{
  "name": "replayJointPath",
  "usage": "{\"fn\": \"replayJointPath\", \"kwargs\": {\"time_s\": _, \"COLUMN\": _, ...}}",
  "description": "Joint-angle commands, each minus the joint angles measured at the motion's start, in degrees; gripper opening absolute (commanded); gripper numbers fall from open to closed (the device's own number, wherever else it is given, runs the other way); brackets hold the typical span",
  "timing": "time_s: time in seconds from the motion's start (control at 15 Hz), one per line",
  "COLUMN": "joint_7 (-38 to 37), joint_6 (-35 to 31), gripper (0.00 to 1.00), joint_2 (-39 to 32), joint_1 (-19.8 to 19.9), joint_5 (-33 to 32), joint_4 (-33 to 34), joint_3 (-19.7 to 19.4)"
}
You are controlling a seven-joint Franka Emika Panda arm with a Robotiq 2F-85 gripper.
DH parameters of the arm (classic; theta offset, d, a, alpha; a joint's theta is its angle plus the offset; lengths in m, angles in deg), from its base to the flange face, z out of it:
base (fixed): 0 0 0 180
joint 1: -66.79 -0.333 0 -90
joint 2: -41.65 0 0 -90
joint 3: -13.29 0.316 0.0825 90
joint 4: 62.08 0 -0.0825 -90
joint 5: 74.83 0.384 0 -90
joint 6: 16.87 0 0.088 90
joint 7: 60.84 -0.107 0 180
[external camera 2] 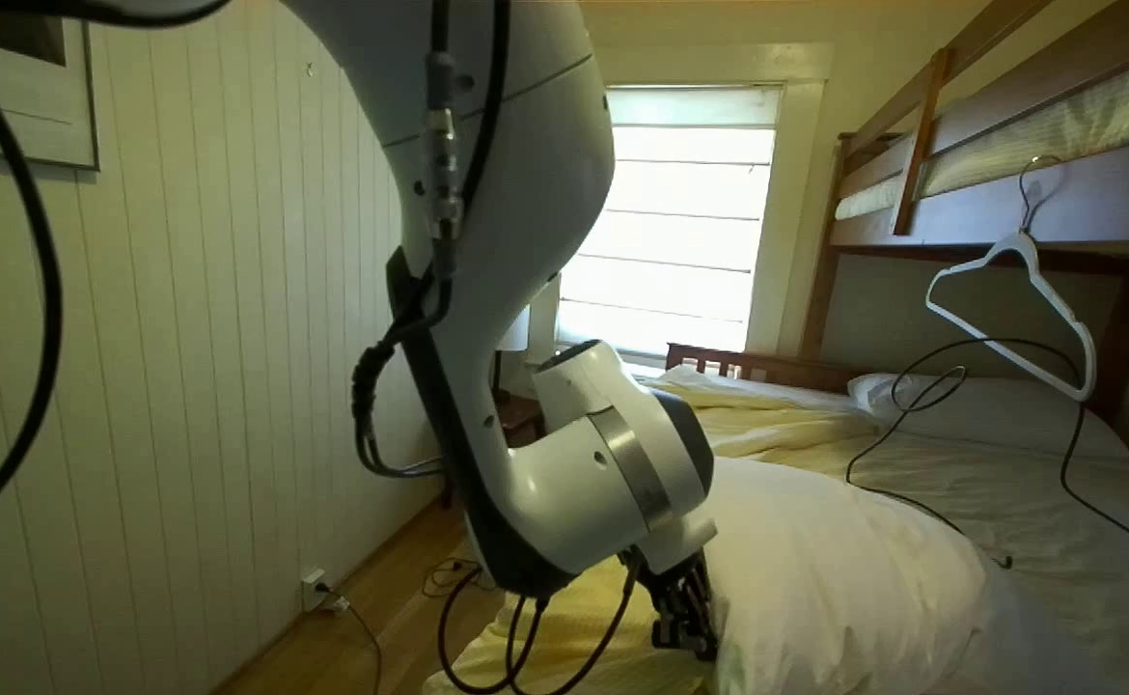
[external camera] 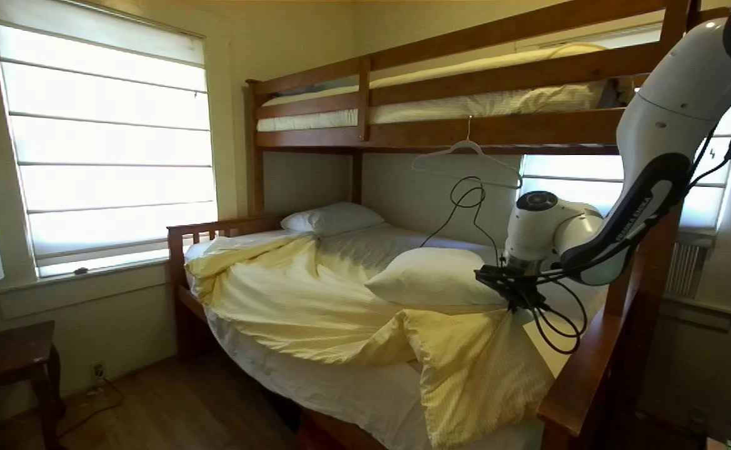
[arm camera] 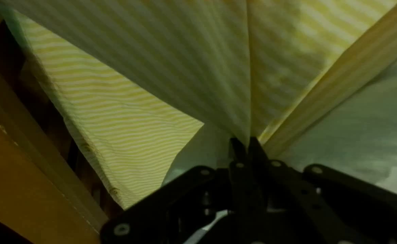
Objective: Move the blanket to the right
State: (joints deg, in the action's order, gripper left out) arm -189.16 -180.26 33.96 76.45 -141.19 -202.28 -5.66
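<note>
The pale yellow blanket [external camera: 278,294] lies wrinkled across the lower bunk. Its near right part hangs over the front edge of the mattress. It also shows in an exterior view [external camera 2: 748,425], partly behind the arm and a pillow. My gripper [external camera: 512,306] is at the near right end of the bed, beside a white pillow [external camera: 431,275]. In the wrist view the gripper [arm camera: 245,142] is shut on a pinched fold of the striped blanket [arm camera: 100,101]. The cloth fans out from the fingertips. In an exterior view the fingertips [external camera 2: 685,642] are low against the pillow's side.
A wooden end rail [external camera: 590,369] stands close to the gripper, and the upper bunk rail [external camera: 497,131] runs above. A hanger [external camera: 465,147] hangs from it. A thin black cable [external camera 2: 931,396] loops over the bed. A far pillow [external camera: 334,219] lies at the back.
</note>
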Motion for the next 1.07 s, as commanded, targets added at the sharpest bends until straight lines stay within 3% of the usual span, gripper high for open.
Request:
{"fn": "replayJointPath", "kwargs": {"time_s": 0.0, "joint_7": -0.73, "joint_6": 0.61, "gripper": 0.02, "joint_2": 7.35, "joint_1": 4.01, "joint_5": -0.12, "joint_4": -5.64, "joint_3": -4.69}}
{"fn": "replayJointPath", "kwargs": {"time_s": 0.2, "joint_7": -1.05, "joint_6": -1.23, "gripper": 0.02, "joint_2": 9.20, "joint_1": 5.58, "joint_5": 0.49, "joint_4": -7.61, "joint_3": -7.15}}
{"fn": "replayJointPath", "kwargs": {"time_s": 0.27, "joint_7": -1.99, "joint_6": -4.30, "gripper": 0.07, "joint_2": 3.01, "joint_1": 2.42, "joint_5": 0.25, "joint_4": -3.24, "joint_3": -4.11}}
{"fn": "replayJointPath", "kwargs": {"time_s": 0.53, "joint_7": -1.41, "joint_6": -2.49, "gripper": 0.07, "joint_2": 6.09, "joint_1": 5.30, "joint_5": 0.22, "joint_4": -5.36, "joint_3": -7.33}}
{"fn": "replayJointPath", "kwargs": {"time_s": 0.67, "joint_7": -2.17, "joint_6": -2.34, "gripper": 0.02, "joint_2": 6.54, "joint_1": 6.01, "joint_5": 0.46, "joint_4": -5.18, "joint_3": -7.76}}
{"fn": "replayJointPath", "kwargs": {"time_s": 1.0, "joint_7": -3.30, "joint_6": -1.06, "gripper": 0.02, "joint_2": 7.41, "joint_1": 10.59, "joint_5": 5.23, "joint_4": -3.78, "joint_3": -13.24}}
